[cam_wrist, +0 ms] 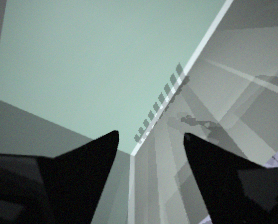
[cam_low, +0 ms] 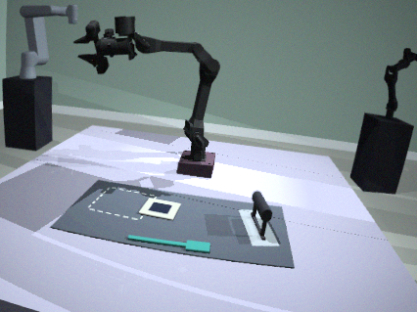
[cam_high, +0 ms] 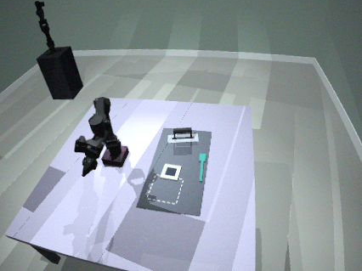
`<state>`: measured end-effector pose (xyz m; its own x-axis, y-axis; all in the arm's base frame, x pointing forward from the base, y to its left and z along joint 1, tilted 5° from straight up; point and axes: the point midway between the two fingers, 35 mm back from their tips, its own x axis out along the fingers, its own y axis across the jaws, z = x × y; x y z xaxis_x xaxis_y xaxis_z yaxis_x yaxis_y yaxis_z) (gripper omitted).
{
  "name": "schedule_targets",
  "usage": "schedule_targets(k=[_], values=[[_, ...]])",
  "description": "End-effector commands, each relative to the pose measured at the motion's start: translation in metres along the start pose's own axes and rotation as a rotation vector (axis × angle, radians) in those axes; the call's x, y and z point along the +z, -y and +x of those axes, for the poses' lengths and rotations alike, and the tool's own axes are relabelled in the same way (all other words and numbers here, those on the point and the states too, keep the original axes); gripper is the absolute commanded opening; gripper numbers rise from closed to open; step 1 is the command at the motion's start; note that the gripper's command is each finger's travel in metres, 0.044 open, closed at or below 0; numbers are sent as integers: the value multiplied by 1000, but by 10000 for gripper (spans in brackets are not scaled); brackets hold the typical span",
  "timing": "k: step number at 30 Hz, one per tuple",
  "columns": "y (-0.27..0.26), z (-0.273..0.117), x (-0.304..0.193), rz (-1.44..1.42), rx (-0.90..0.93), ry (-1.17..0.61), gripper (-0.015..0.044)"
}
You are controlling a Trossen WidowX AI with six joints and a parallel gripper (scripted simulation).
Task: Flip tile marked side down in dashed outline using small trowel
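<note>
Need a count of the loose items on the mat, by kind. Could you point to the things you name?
Tools: 2 (teal tool (cam_high: 201,163) (cam_low: 198,246), black-handled plate (cam_high: 183,130) (cam_low: 261,205))
Tile: 1 (cream tile with dark square (cam_high: 171,172) (cam_low: 161,207))
Total: 3

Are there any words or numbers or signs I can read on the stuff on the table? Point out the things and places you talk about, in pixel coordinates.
No words, numbers, labels or brands can be read.
The cream square tile with a dark centre (cam_high: 165,177) (cam_low: 171,215): a plain dark square, no letters.
The grey mat (cam_high: 193,201) (cam_low: 220,257): only a white dashed outline.
</note>
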<state>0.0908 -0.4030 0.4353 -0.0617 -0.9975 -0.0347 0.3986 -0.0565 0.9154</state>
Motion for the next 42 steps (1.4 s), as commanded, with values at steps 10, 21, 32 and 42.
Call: schedule_targets(k=[10,21,32,42], values=[[-5,-16,-112,-197,-15,-289,270],[-3,-60,-210,-394,-2,-561,270],[5,-128,-295,-620,46,-827,270],[23,-206,-360,-854,110,-1067,270]])
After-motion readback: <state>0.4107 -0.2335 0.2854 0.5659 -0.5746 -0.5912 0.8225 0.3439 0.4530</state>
